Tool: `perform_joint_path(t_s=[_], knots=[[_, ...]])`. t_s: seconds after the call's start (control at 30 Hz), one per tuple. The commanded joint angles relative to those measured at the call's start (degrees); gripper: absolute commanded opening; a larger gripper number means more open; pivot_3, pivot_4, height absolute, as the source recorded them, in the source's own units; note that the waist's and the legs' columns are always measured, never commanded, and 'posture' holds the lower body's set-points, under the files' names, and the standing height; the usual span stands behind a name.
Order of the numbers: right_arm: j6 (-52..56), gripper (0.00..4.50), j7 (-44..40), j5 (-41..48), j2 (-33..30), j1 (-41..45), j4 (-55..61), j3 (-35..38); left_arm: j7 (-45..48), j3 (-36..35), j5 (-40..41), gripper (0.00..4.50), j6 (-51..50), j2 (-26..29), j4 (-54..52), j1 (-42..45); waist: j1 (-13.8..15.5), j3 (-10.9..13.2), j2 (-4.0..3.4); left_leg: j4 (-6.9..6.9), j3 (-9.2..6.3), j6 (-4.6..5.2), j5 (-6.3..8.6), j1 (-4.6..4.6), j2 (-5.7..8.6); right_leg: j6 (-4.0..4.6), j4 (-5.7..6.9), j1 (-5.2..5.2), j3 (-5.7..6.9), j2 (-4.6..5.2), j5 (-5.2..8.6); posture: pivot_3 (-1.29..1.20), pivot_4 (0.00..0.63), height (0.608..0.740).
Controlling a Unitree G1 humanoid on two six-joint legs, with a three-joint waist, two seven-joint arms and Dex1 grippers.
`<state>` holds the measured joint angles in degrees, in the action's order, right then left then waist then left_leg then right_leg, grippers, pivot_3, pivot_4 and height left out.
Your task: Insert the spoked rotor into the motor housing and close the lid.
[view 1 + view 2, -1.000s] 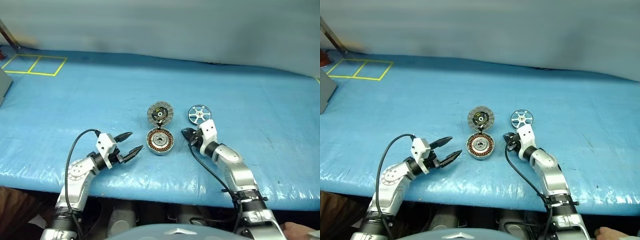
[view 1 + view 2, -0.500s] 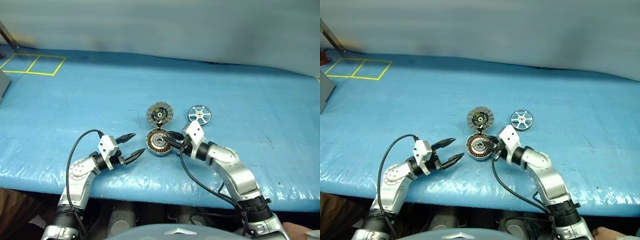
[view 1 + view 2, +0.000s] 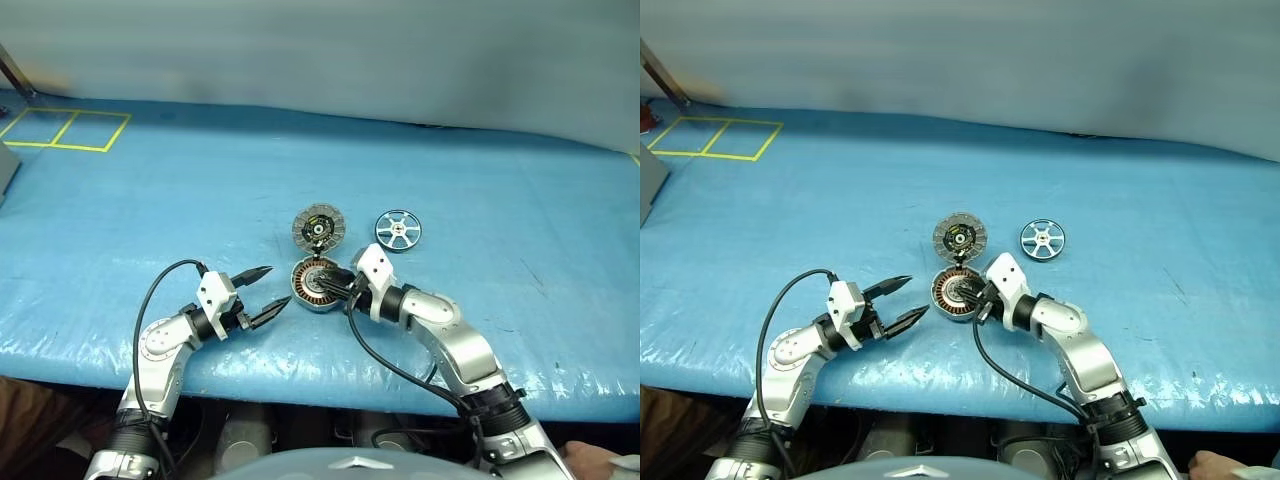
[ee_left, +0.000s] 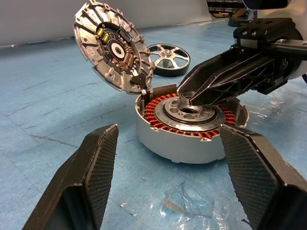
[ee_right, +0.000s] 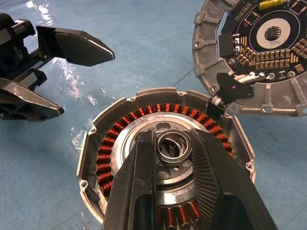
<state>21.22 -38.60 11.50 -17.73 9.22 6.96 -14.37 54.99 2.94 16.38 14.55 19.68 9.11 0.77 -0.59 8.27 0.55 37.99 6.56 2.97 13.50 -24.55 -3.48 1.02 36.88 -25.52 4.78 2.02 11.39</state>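
Note:
The motor housing (image 3: 305, 292) lies open on the blue table, copper windings (image 5: 103, 158) ringing its silver hub. Its lid (image 3: 319, 227) stands tilted up behind it on a hinge, inner face showing. The spoked rotor (image 3: 398, 230) lies flat to the right of the lid, untouched. My right gripper (image 3: 335, 283) reaches over the housing from the right. Its fingers (image 5: 144, 172) are shut on a small silver ring (image 5: 173, 145) at the hub's centre; I cannot tell whether the ring is loose or part of the hub. My left gripper (image 3: 279, 284) is open and empty, just left of the housing.
Crinkled blue sheeting (image 3: 500, 200) covers the whole table. Yellow tape squares (image 3: 65, 128) mark the far left corner. The table's front edge (image 3: 300, 375) runs close below both arms. A grey object (image 3: 5, 170) sits at the left border.
My right gripper swung left from beside the spoked rotor to over the housing's centre. The left gripper, rotor and lid stayed where they were.

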Motion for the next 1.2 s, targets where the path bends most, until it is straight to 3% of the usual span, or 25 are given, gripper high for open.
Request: perform_joint_path(t_s=[0.03, 1.0, 1.2], knots=[[-1.7, 0.64, 0.1, -0.3, 0.4, 1.0, 0.5, 0.2, -0.3, 0.2, -0.1, 3.57, 1.4, -0.1, -0.1, 0.2, 0.0, 0.0, 0.0, 0.0, 0.0, 0.0, 0.0, 0.0, 0.0, -0.01, 0.0, 0.0, 0.0, 0.0, 0.0, 0.0, 0.15, 0.74], [-1.5, 0.64, -0.4, -0.8, -0.2, 0.4, 0.0, -0.7, -0.9, 0.2, -0.7, 3.57, 1.4, 0.1, 0.0, -0.2, 0.0, 0.0, 0.01, 0.14, 0.0, 0.0, -0.01, 0.04, 0.0, -0.06, 0.08, 0.08, 0.0, 0.0, -0.04, 0.0, 0.15, 0.74], [-1.9, 2.68, -0.6, -0.9, -0.3, 0.3, 0.0, -0.8, -1.0, 0.3, -0.8, 3.57, 1.4, 0.1, 0.1, -0.2, 0.0, 0.0, 0.01, 0.17, 0.0, 0.0, -0.01, 0.06, 0.0, -0.07, 0.09, 0.11, -0.01, 0.0, -0.05, 0.0, 0.15, 0.74]])
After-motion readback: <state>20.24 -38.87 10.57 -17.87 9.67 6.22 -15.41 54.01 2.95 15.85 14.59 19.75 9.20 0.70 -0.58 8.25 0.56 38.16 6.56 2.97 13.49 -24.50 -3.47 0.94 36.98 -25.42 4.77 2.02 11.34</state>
